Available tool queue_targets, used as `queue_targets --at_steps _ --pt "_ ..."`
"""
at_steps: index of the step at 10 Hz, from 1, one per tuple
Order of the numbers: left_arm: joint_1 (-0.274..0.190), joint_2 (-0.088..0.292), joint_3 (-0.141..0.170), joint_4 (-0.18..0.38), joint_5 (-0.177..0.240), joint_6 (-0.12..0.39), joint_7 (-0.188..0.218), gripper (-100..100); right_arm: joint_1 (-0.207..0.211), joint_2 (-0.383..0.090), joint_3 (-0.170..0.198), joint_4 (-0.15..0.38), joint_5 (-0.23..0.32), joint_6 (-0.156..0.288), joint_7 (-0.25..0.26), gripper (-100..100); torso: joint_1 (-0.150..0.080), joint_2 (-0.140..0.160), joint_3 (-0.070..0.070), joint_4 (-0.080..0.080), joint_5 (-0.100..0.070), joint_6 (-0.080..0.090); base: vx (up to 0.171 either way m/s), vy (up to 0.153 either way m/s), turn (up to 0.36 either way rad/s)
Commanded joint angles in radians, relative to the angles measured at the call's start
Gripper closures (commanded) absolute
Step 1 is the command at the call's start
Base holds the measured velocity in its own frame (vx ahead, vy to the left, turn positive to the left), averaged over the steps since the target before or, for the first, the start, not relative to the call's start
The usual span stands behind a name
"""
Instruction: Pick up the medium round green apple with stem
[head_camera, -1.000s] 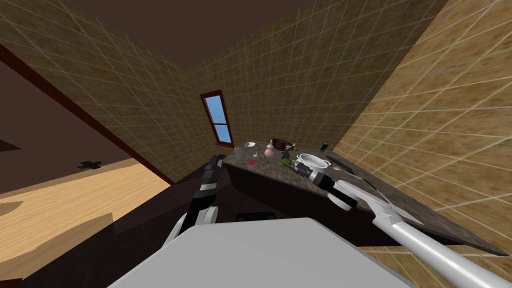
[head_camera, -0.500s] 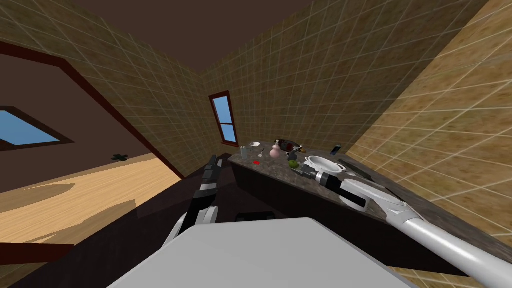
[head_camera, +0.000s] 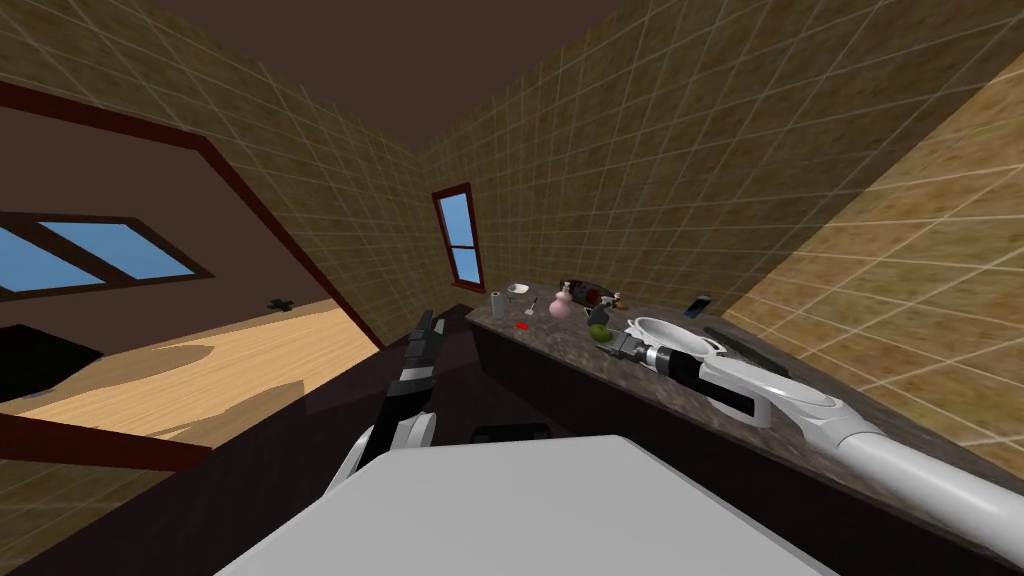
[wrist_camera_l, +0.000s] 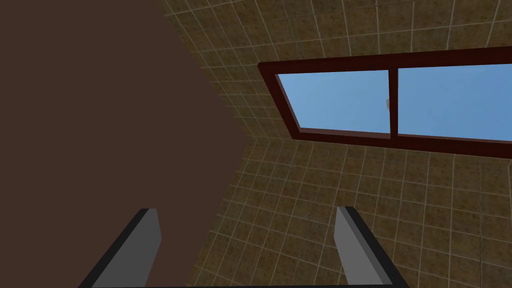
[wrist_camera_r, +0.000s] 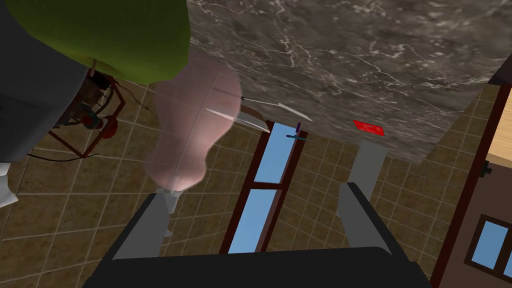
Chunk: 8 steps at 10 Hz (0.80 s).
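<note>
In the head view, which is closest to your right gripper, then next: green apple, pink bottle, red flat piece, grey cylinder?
From the right gripper:
1. Round green apple, right beside it.
2. Pink bulbous bottle, past the apple.
3. Small red flat piece, farther along the counter.
4. Grey upright cylinder, by the counter's far end.

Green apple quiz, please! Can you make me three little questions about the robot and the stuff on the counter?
1. True or false: the right gripper is shut on the green apple.
2. What stands near the apple on the counter? A: pink bottle. B: blue teapot. C: yellow banana.
3. Fill in: the fingers of the left gripper stand ____.
Key: 1 false, its fingers are open, with the apple off to one side of them. 2 A. 3 open.
</note>
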Motion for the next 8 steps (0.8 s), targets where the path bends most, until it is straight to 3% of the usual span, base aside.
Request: queue_targets --at_steps 1,4,8 --pt "0.000 0.000 0.000 0.000 0.000 0.000 0.000 0 -0.003 -0.010 0.005 0.034 0.018 -0.007 0.016 -100 0.000 0.000 0.000 0.000 0.000 0.000 0.002 0.034 0.077" --pt "0.000 0.000 0.000 0.000 0.000 0.000 0.000 0 0.018 -0.095 0.019 0.151 0.114 -0.017 0.072 -100 0.000 0.000 0.000 0.000 0.000 0.000 0.010 0.052 0.205" --pt "0.000 0.000 0.000 0.000 0.000 0.000 0.000 0 0.032 -0.146 0.028 0.224 0.170 -0.023 0.106 -100 0.000 -0.001 0.000 0.000 0.000 0.000 0.013 0.039 0.131"
